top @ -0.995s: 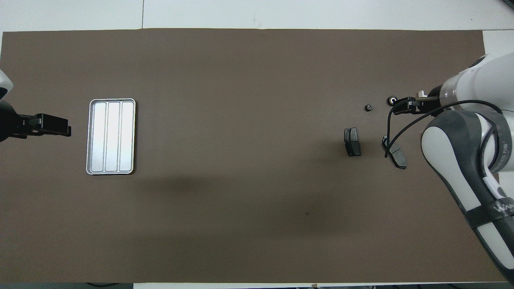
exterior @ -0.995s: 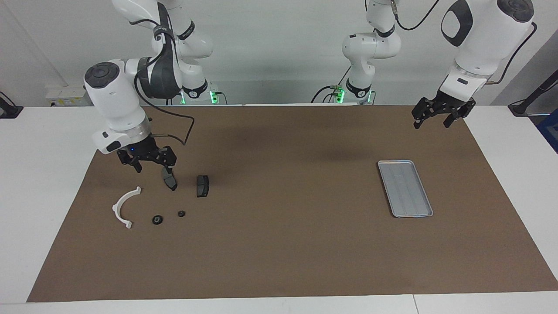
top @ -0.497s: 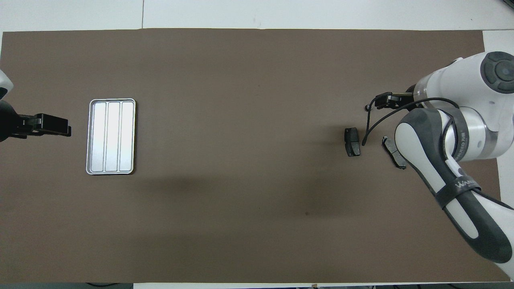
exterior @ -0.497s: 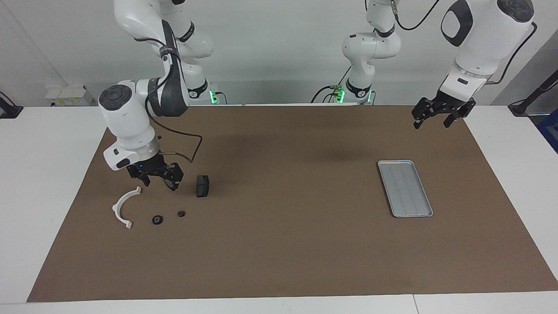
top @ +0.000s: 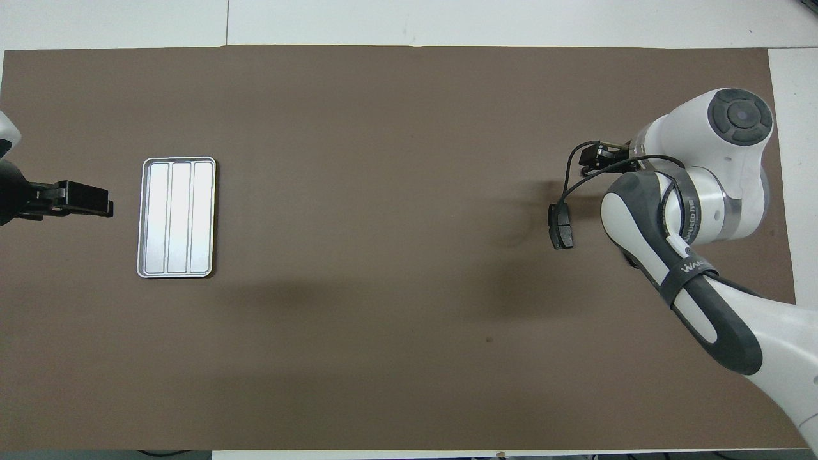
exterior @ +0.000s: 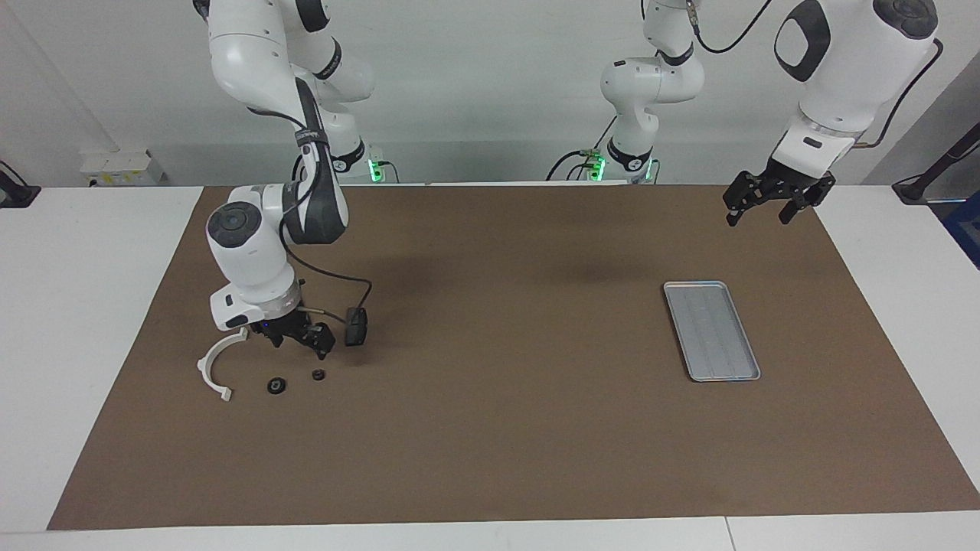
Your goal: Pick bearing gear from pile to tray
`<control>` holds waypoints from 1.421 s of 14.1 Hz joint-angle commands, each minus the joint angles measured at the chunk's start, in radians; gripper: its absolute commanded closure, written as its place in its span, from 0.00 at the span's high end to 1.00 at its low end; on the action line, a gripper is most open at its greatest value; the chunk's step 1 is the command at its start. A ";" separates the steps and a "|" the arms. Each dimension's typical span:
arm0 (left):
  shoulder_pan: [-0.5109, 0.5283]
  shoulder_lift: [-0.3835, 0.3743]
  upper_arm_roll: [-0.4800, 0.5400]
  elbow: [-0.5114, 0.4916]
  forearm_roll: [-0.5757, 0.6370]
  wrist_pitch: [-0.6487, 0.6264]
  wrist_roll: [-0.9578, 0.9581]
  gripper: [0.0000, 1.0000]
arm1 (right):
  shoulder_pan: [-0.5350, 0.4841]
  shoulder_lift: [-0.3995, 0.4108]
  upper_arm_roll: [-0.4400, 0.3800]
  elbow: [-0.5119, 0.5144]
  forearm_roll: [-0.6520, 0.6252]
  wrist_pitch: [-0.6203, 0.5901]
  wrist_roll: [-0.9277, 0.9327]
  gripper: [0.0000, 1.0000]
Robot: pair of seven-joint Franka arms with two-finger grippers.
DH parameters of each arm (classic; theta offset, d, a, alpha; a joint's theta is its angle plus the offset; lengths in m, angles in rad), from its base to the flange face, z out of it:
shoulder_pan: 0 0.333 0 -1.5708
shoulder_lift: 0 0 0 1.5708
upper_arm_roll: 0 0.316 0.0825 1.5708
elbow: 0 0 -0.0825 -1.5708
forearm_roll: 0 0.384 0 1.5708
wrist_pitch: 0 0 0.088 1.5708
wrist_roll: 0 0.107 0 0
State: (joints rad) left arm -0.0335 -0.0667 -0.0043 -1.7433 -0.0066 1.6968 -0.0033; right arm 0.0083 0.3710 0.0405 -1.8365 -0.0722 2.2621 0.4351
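Brown matting [exterior: 498,428] covered the surface in the facing view. The right end effector [exterior: 300,342] hung low with fingers spread and empty, just above two small black rings [exterior: 276,386] [exterior: 318,374] of the pile, between a white plastic arc [exterior: 217,363] and a dark brake pad [exterior: 355,327]. The left end effector [exterior: 771,207], released and empty, waited high above the mat, near the silver tray [exterior: 711,330].

Overhead, the right end effector [top: 591,162] covered the rings, the brake pad [top: 561,226] lay beside the arm, and the tray [top: 177,217] sat bare near the left end effector [top: 89,199].
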 commanded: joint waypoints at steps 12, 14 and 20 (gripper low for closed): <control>0.000 -0.025 0.003 -0.028 -0.016 0.009 0.008 1.00 | 0.021 0.166 0.004 0.158 -0.070 -0.076 0.122 1.00; 0.000 -0.025 0.003 -0.028 -0.015 0.009 0.008 1.00 | 0.019 0.169 0.004 0.163 -0.075 -0.073 0.122 1.00; 0.000 -0.025 0.003 -0.028 -0.015 0.009 0.008 1.00 | 0.021 0.204 0.004 0.207 -0.067 -0.091 0.142 0.98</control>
State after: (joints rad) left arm -0.0335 -0.0667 -0.0043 -1.7433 -0.0066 1.6968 -0.0033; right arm 0.0302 0.5552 0.0408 -1.6712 -0.1188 2.1996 0.5362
